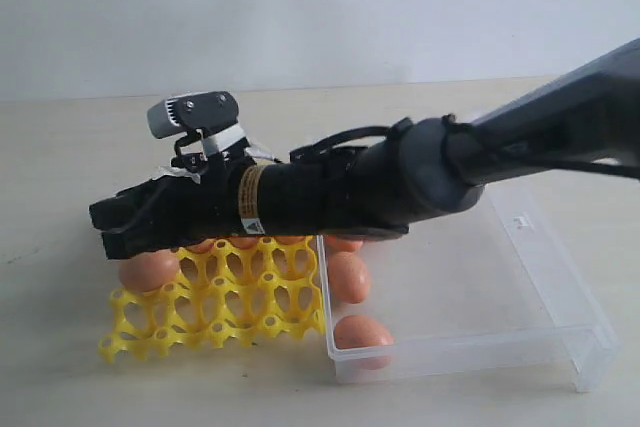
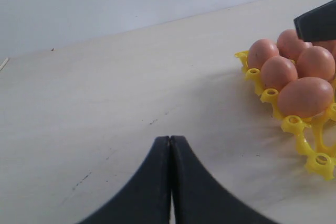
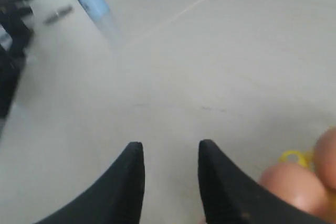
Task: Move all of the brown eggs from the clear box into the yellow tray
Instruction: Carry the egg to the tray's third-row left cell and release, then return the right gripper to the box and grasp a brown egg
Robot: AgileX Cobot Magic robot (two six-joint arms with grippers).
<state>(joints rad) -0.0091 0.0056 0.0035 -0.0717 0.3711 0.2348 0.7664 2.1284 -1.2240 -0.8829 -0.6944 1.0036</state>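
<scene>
The yellow tray (image 1: 215, 309) lies left of the clear box (image 1: 560, 297). My right arm reaches across the tray, and its gripper (image 1: 104, 227) hangs open and empty just past the tray's far-left corner. The right wrist view shows that gripper (image 3: 169, 148) over bare table, with brown eggs (image 3: 291, 188) beside one finger. Several brown eggs (image 2: 306, 96) fill the tray's far rows, and my left gripper (image 2: 170, 139) is shut with nothing in it. One egg (image 1: 148, 269) shows at the tray's left corner; the arm hides the others. Three eggs (image 1: 348, 277) show in the box's left end.
The rest of the clear box floor (image 1: 450, 287) in view holds nothing. A pale blue tube (image 3: 93, 2) and black hardware (image 3: 10, 35) lie on the table beyond the right gripper. The right gripper's tip (image 2: 317, 20) hangs above the tray's eggs in the left wrist view.
</scene>
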